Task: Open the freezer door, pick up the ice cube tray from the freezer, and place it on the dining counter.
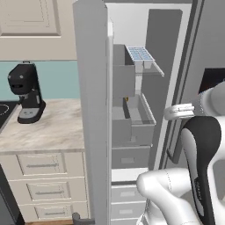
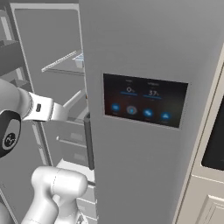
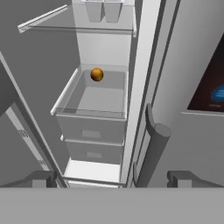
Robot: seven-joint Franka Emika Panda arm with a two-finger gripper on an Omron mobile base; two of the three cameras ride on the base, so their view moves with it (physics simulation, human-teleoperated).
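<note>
Freezer door (image 1: 91, 110): plain grey panel, swung wide and seen edge-on in the left base view. Its position leaves the compartment open to reach, so the opening step reads as done.

Freezer (image 1: 132, 88): narrow grey-walled compartment with a shelf (image 1: 147, 66) above, an open bin (image 3: 94, 98) below it, and drawers (image 3: 92, 146) under that.

Ice cube tray (image 1: 140, 54): pale blue-white grid of small cells, lying flat on the upper shelf toward its front edge. In the hand view the sides of its cells (image 3: 103, 9) show above the shelf's surface at the top of the frame. Not yet touched.

Small orange ball (image 3: 96, 74): rests at the back of the bin, apart from the tray.

Tool (image 3: 111, 178): the two tips stand spread wide with nothing between them. It looks down into the compartment from above, just beside the neighbouring door's bar handle (image 3: 153, 148).

Touchscreen door (image 2: 144, 100): shut, with a lit black panel; not part of the job.

Coffee machine (image 1: 25, 92): black, on the marble surface (image 1: 52, 127) left of the door, backed by a teal wall.

Judgement: the reach for the tray comes next; the tool likely has to approach over the shelf's front edge.
</note>
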